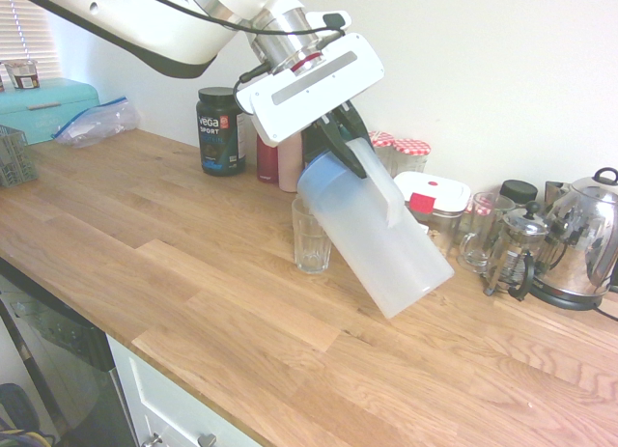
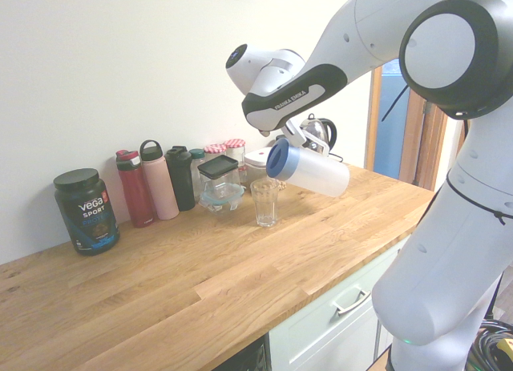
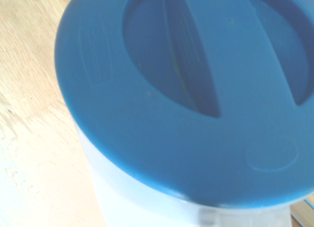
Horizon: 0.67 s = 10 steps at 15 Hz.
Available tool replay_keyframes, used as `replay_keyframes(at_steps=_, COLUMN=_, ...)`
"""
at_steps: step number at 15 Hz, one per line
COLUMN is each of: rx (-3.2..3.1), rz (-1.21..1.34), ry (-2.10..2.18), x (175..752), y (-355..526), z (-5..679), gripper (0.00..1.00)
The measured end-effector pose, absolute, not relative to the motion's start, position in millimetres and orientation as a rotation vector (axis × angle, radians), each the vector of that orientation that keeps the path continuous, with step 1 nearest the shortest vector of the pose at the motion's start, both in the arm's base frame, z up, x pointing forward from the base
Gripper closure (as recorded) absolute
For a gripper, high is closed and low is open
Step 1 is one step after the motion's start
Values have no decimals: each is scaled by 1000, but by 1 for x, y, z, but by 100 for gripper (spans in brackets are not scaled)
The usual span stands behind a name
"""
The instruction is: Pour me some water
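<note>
Hanging tilted from the gripper (image 1: 346,143), clamped tight on its handle, the pitcher (image 1: 377,239) leans over the glass (image 1: 311,237).

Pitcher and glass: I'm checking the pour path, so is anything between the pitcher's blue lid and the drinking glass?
Nothing. In the second exterior view the pitcher's blue lid hangs tilted just above the glass, with only open air between them.

glossy white arm (image 2: 377,34) with a black band lettered franka emika, silver wrist ring, black cables.
</note>
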<state>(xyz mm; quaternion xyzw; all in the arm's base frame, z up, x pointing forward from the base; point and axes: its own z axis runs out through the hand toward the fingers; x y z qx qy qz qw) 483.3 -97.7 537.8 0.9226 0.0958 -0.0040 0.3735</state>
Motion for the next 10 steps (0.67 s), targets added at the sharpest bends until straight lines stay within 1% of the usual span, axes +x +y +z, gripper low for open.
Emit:
replay_keyframes(at_steps=5, rx=2373, rz=-3, ry=225, x=483, y=-98, z=538, gripper=100)
replay_keyframes(at_steps=10, rx=2648, rz=154, ry=105, x=450, y=-144, z=584, gripper=100)
